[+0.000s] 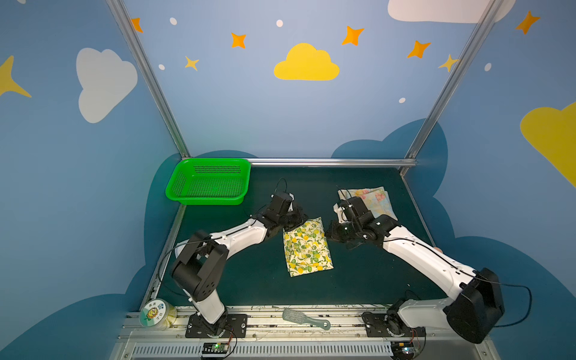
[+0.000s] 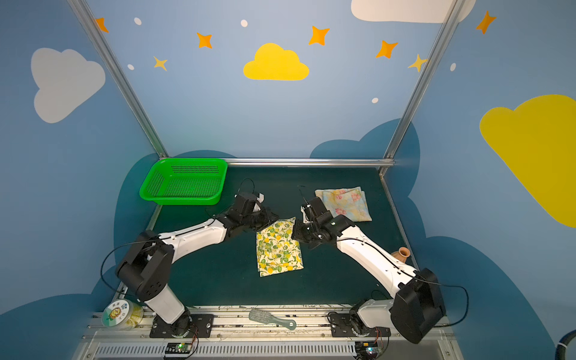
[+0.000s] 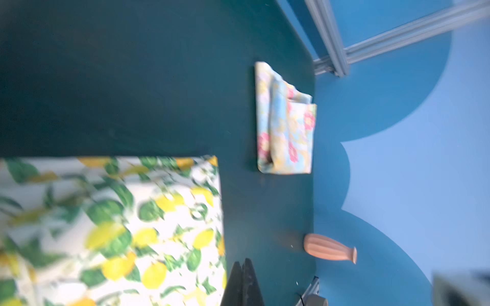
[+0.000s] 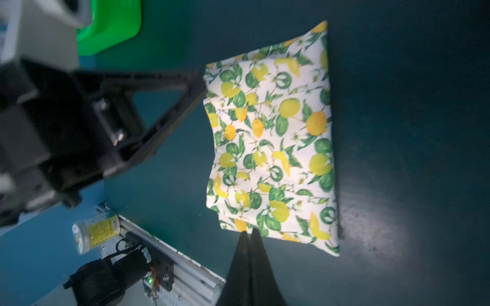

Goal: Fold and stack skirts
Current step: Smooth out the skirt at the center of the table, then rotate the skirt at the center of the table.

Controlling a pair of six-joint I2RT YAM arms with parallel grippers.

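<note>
Top view: lemon skirt (image 1: pixel 307 247), long axis near-to-far (slightly skewed)

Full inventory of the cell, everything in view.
lemon-print skirt: 1, cream with yellow lemons, green leaves, folded, mat centre
floral skirt: 1, pastel yellow-blue, pink flowers, folded, mat far right
mesh basket: 1, green, mat far-left corner
vase: 1, terracotta, mat right edge
jar: 1, clear, yellow contents, front rail left end
brush: 1, grey-green, front rail middle
mat: 1, dark green, tabletop
left gripper: 1, black, shut, lemon-print skirt's far-left corner
right gripper: 1, black, shut, its far-right corner
</note>
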